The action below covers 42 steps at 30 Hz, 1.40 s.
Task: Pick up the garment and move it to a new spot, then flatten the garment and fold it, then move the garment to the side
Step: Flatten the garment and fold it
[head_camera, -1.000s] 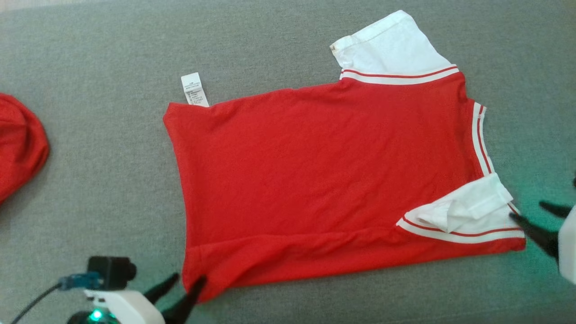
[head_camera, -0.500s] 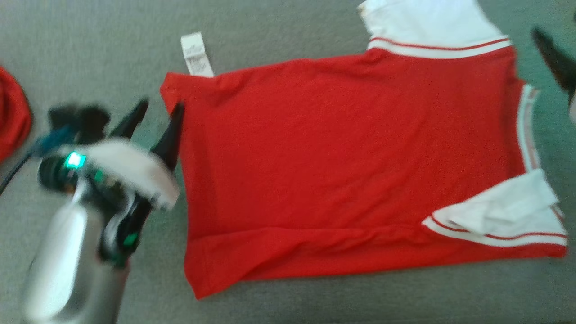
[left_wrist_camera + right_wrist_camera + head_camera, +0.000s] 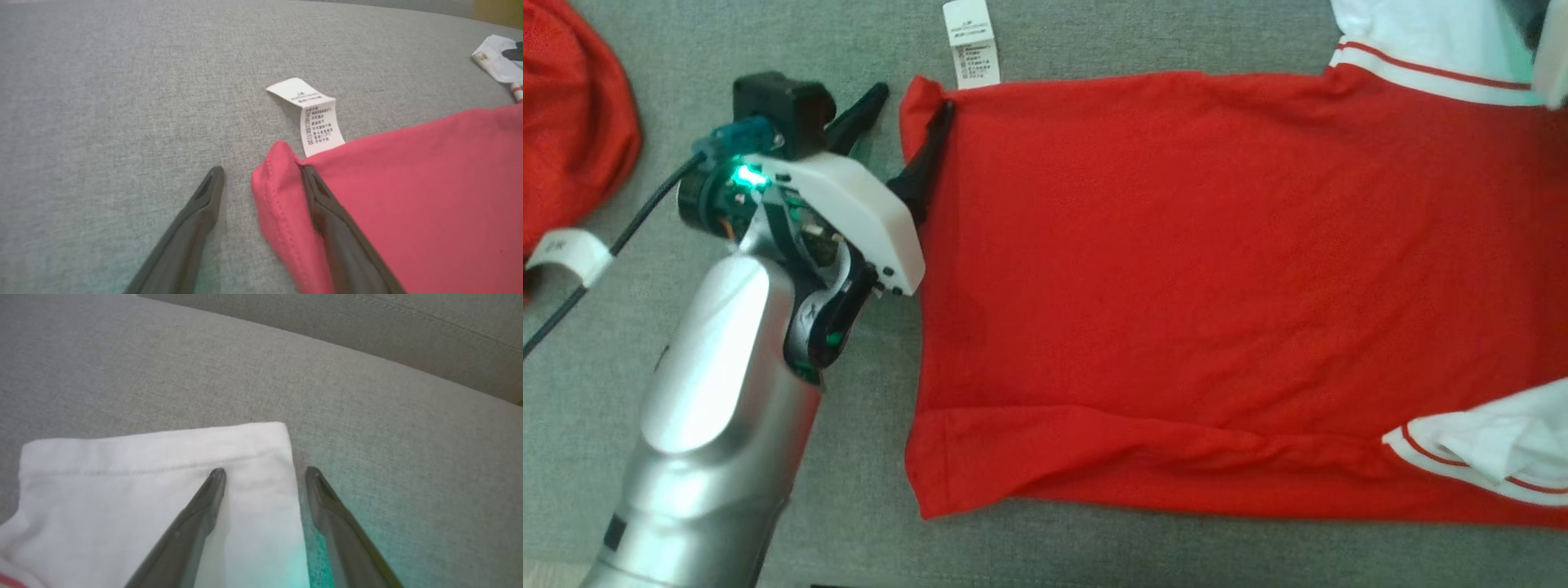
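Across the grey woven upholstery surface (image 3: 768, 506) the red mesh sports jersey with white sleeves and red-and-white striped trim (image 3: 1176, 269) lies partly folded, its near side and near sleeve turned in over the body. In the head view it runs from the centre out to 3 o'clock, with its hem toward 9 o'clock. A white printed care label (image 3: 970, 45) sticks out from the hem's far corner at 12 o'clock. A plain red cloth lump (image 3: 572, 122) sits well apart at 10 o'clock.

The left gripper (image 3: 911, 102) reaches in from 8 o'clock, its fingers spread wide. One finger (image 3: 196, 220) rests over bare upholstery and the other lies on the red fabric, so the raised hem corner stands between them, just beside the label (image 3: 320, 122).

The right gripper (image 3: 265, 471) also has its fingers apart, straddling the side edge of the white short sleeve (image 3: 122, 486). One finger is over the sleeve and the other over grey upholstery; nothing is pinched.
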{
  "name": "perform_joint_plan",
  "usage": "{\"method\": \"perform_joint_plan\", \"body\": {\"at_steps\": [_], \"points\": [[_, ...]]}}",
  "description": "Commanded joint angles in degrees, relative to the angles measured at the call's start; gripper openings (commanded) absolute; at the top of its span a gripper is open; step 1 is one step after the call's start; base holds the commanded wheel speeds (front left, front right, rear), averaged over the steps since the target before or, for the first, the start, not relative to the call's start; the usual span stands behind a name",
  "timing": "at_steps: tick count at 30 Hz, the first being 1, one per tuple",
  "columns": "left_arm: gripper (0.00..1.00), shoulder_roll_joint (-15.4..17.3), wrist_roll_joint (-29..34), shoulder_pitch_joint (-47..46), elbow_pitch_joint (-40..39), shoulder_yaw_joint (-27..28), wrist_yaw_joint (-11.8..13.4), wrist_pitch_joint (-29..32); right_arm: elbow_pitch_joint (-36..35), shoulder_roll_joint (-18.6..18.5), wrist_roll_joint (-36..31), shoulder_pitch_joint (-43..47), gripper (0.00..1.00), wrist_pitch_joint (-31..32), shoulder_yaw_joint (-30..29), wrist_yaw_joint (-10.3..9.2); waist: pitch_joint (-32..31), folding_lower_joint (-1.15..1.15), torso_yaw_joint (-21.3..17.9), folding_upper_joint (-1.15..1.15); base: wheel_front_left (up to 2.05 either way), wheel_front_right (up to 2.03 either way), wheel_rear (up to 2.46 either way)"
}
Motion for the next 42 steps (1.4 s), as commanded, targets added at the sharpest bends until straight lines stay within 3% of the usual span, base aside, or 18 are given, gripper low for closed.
{"method": "perform_joint_plan", "body": {"at_steps": [1,9,10,11,20,25,35,42], "points": [[1.00,1.32,-0.18,0.24,1.17,0.97,-0.04,1.31,-0.11,0.28,-0.31,-0.26,1.00,0.01,0.79,-0.05,0.23,0.01,-0.03,0.00,0.00,0.00,0.00],[1.00,1.05,-3.55,-0.39,1.64,-0.97,-2.45,4.51,3.19,0.47,2.74,-1.26,1.00,0.71,5.12,-0.05,-0.43,0.01,-0.53,0.00,0.00,0.00,0.00],[0.47,1.20,-3.88,-0.32,1.44,-1.40,-2.70,5.08,3.33,0.64,3.35,-1.34,0.91,0.50,5.56,-0.05,-0.51,0.01,-0.61,0.00,0.00,0.00,0.00],[0.00,1.40,-4.23,-0.20,1.19,-1.81,-2.94,5.60,3.42,0.86,4.02,-1.44,0.00,0.13,5.99,-0.05,-0.64,0.01,-0.71,0.00,0.00,0.00,0.00],[0.00,3.78,-7.20,0.94,-3.72,-0.26,-3.25,5.86,3.87,2.11,8.68,-4.11,0.00,-7.51,6.39,-0.05,-3.05,0.01,-2.72,0.00,0.00,0.00,0.00],[0.00,4.93,-9.02,3.93,-10.29,2.97,-1.98,3.75,-0.01,0.14,13.20,-2.73,0.00,-10.33,7.46,-0.05,-5.32,0.01,-5.25,0.00,0.00,0.00,0.00],[0.00,7.49,-12.22,20.64,-24.38,7.05,1.02,1.34,-15.99,-8.22,21.44,18.58,0.00,-13.99,6.97,-0.05,-14.40,0.01,-9.90,0.00,0.00,0.00,0.00],[0.00,8.51,-13.89,33.34,-28.96,9.36,2.96,-0.52,-22.44,-7.97,21.02,33.40,0.00,-13.71,3.36,-0.05,-17.11,0.01,-12.68,0.00,0.00,0.00,0.00]]}}
